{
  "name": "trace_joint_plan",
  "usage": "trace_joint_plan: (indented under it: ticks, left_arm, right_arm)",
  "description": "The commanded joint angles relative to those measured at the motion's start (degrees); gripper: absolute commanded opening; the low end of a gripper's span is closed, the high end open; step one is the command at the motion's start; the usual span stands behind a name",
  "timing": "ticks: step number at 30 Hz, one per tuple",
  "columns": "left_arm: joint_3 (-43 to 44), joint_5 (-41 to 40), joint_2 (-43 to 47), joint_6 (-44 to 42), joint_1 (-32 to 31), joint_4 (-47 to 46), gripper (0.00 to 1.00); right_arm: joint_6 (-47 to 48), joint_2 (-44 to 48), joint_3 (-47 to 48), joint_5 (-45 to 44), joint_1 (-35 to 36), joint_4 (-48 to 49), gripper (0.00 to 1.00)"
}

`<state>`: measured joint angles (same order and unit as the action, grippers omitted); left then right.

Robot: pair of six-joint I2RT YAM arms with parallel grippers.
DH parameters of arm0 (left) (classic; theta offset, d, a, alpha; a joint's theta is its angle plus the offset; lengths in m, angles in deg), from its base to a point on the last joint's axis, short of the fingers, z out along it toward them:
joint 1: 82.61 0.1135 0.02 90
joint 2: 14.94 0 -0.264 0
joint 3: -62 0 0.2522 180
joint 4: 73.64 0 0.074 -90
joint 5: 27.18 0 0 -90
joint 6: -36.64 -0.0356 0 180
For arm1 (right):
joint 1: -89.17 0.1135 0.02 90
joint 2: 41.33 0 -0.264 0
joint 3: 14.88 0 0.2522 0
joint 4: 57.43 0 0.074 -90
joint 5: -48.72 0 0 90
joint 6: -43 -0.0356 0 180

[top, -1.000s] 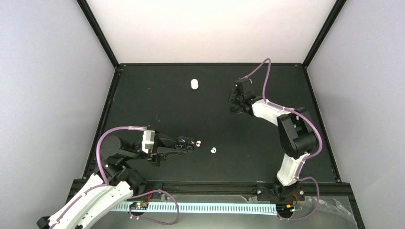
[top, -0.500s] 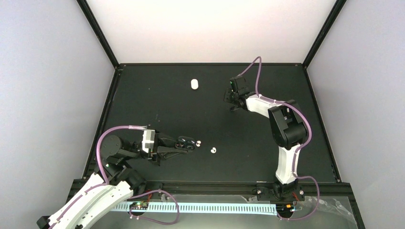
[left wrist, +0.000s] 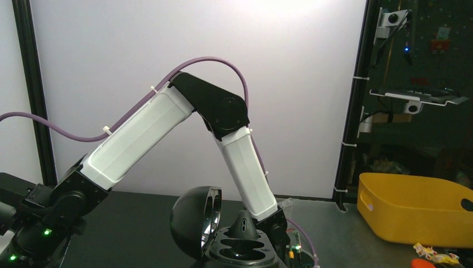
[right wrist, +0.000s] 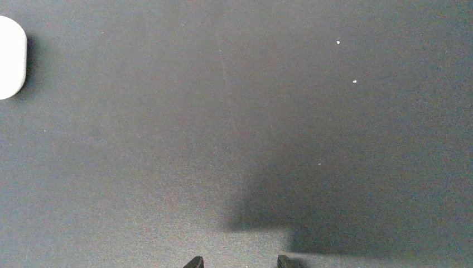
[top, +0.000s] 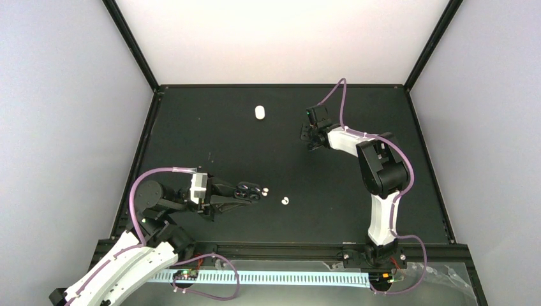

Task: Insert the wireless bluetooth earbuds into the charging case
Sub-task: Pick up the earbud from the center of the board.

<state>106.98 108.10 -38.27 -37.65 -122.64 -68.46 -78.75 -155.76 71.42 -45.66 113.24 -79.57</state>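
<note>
My left gripper (top: pixel 250 193) is shut on the open black charging case (top: pixel 243 188) near the table's front left. In the left wrist view the case's round lid (left wrist: pixel 192 220) stands up and the tray (left wrist: pixel 244 252) shows two hollows. A black cone-shaped piece (left wrist: pixel 244 225) stands at the tray's back. My own left fingers are hidden there. Two white earbuds lie on the mat: one (top: pixel 265 190) just right of the case, the other (top: pixel 285 201) farther right. My right gripper (top: pixel 309 137) hovers open over bare mat at the far centre-right; its fingertips (right wrist: pixel 194 262) hold nothing.
A white oval pod (top: pixel 259 112) lies at the far centre of the mat, left of the right gripper, and shows at the left edge of the right wrist view (right wrist: pixel 10 56). Black frame rails (top: pixel 137 159) border the mat. A yellow bin (left wrist: pixel 413 206) sits off the table.
The right arm has folded its elbow inward and carried its gripper a little to the left and away. The left arm and the case have not moved.
</note>
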Motion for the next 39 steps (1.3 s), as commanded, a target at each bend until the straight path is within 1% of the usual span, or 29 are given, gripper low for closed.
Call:
trace_joint_plan:
  ticks: [1,8,21,39]
  left_arm:
    - [0.24,0.79,-0.13,0.53,0.23,-1.57,0.02]
    - [0.24,0.87,-0.24,0.64,0.24,-1.86,0.02]
    - [0.24,0.84,-0.22,0.73,0.30,-1.76,0.02]
    - [0.24,0.83,-0.37,0.87,0.24,-1.84,0.02]
  right_arm:
    - [0.89,-0.49,-0.16,-1.50,0.09,-0.68,0.33]
    - [0.99,-0.25,-1.73,-2.15,0.09,-0.55,0.32]
    - [1.54,1.14,-3.99,-3.90,0.12,-1.06,0.26]
    - [2.54,3.87,-5.89,-5.18,0.18,-1.39,0.15]
